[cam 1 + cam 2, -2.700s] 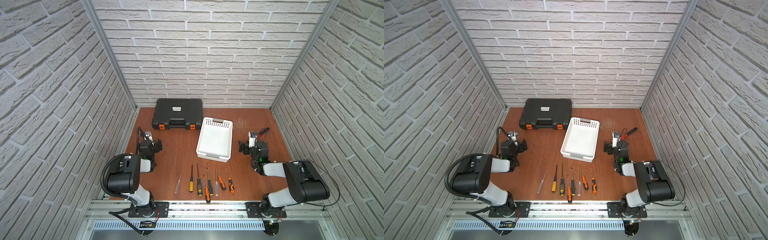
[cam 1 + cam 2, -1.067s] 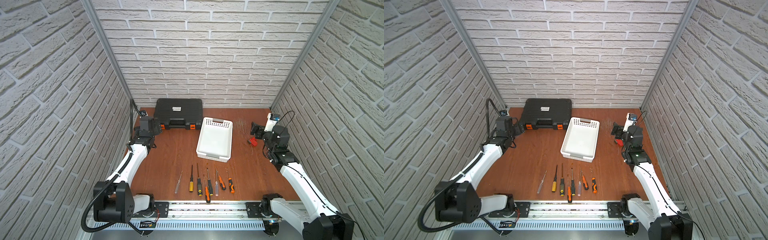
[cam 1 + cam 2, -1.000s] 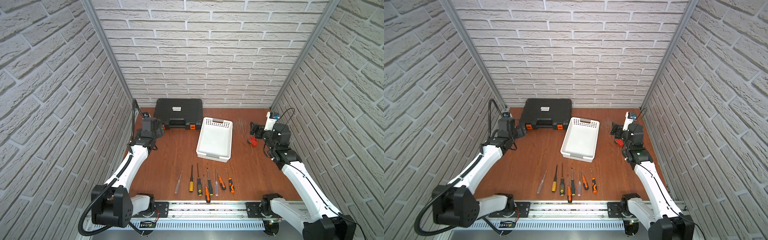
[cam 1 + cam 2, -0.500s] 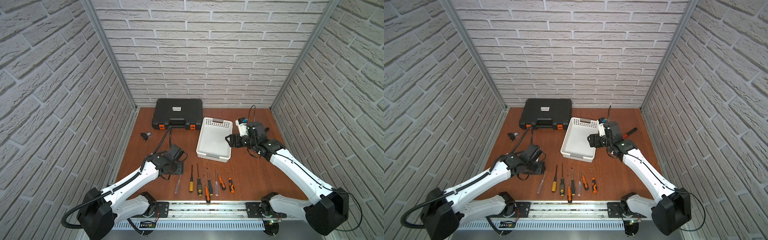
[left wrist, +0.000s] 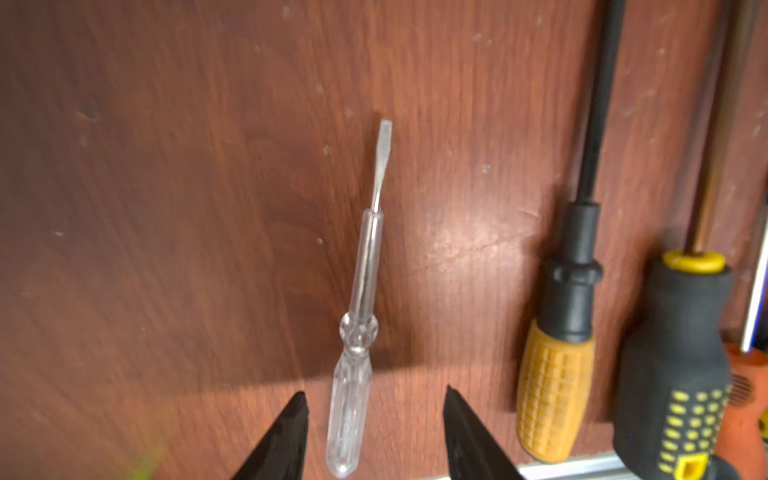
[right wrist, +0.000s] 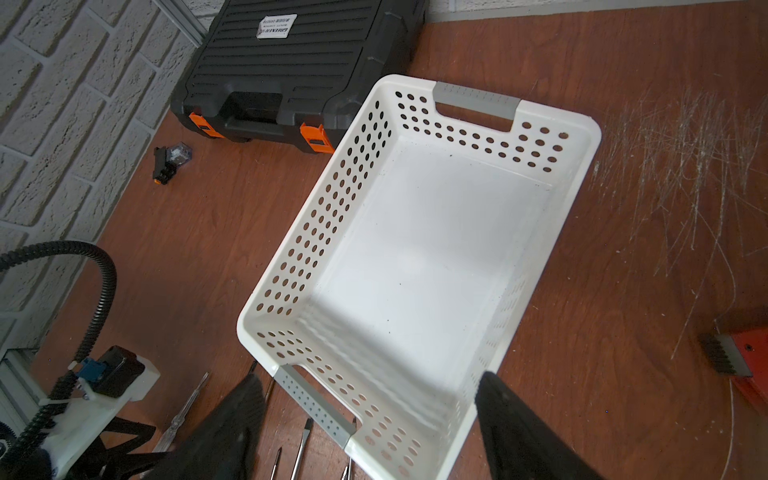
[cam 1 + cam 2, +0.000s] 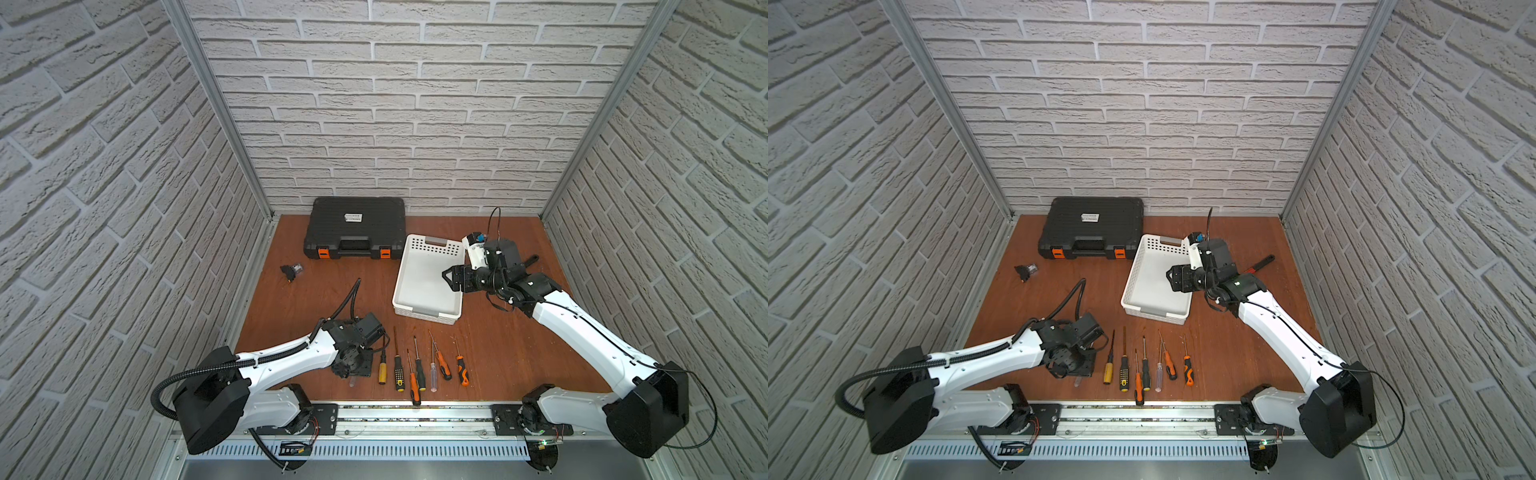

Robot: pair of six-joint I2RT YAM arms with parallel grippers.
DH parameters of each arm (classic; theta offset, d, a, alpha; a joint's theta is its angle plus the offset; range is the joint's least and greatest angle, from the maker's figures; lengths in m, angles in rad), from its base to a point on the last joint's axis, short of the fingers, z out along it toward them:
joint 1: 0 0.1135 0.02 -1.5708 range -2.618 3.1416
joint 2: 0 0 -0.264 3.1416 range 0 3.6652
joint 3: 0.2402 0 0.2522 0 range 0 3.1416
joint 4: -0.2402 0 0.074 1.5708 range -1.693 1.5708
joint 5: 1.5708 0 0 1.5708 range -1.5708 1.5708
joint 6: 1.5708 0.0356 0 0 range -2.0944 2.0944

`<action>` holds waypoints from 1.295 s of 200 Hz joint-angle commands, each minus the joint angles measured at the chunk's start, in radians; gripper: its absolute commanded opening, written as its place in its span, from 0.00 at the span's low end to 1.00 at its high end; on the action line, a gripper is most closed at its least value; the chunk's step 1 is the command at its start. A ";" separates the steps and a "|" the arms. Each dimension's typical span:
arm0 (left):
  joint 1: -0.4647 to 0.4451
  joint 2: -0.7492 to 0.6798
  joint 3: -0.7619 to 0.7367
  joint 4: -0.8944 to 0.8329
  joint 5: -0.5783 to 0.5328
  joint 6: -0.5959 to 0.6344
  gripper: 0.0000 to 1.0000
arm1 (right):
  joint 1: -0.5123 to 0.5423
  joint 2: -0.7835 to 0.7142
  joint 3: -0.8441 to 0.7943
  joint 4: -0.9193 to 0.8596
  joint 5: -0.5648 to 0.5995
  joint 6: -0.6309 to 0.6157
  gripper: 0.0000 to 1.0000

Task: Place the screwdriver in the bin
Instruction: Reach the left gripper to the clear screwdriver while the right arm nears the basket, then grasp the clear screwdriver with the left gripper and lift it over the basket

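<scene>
Screwdriver with clear handle [image 5: 353, 374] lies flat on the wooden table [image 7: 316, 291], leftmost in the row of tools in front of the bin [image 7: 419, 282]; in both top views it is mostly hidden under the left gripper [image 7: 353, 365], only the handle end poking out. Left wrist view shows the fingers [image 5: 286, 440] straddling the clear handle with gaps on both sides, part open, not touching it. Counting the row in a top view: eight screwdrivers, the clear one, a yellow-handled one [image 7: 382, 368], a black-and-yellow one [image 7: 399, 372], then five more with orange, black or clear handles [image 7: 432, 370]; shafts are thin and hard to separate. Left wrist view cuts off the black-and-yellow handle. One bin, white, nothing in it, seen whole in the right wrist view. Right gripper [image 7: 451, 277] hovers over the bin's right rim, jaws wide, holding nothing. One black toolcase [image 7: 355, 226] behind the bin. One small black-and-clear part [image 7: 292, 271] left of the bin. A red-and-black tool [image 7: 1260, 264] right of the bin is partly hidden by the right arm.
</scene>
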 commanded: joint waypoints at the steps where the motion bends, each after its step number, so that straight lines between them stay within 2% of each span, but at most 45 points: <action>1: -0.006 0.009 -0.044 0.033 0.009 -0.030 0.50 | 0.007 0.001 0.011 0.036 -0.008 0.011 0.81; 34: -0.008 0.007 -0.067 0.068 0.024 -0.041 0.40 | 0.009 0.015 0.010 0.050 -0.020 0.018 0.80; 88: -0.007 0.064 -0.057 0.079 0.020 -0.050 0.05 | 0.009 0.033 0.009 0.059 -0.026 0.019 0.79; 101: -0.007 0.067 -0.035 0.060 0.013 -0.047 0.00 | 0.009 0.030 0.009 0.057 -0.025 0.016 0.79; 139: 0.005 0.001 0.090 -0.052 -0.048 -0.004 0.00 | 0.009 0.016 0.012 0.045 -0.010 0.001 0.78; 175: 0.070 0.027 0.344 -0.125 0.004 0.134 0.00 | 0.009 0.009 -0.007 0.050 -0.014 -0.001 0.78; 214: 0.138 0.216 0.661 -0.143 0.102 0.308 0.00 | 0.009 -0.009 -0.025 0.060 -0.015 -0.002 0.77; 259: 0.164 0.507 0.949 -0.096 0.108 0.433 0.00 | 0.009 -0.110 -0.041 0.011 0.060 -0.029 0.77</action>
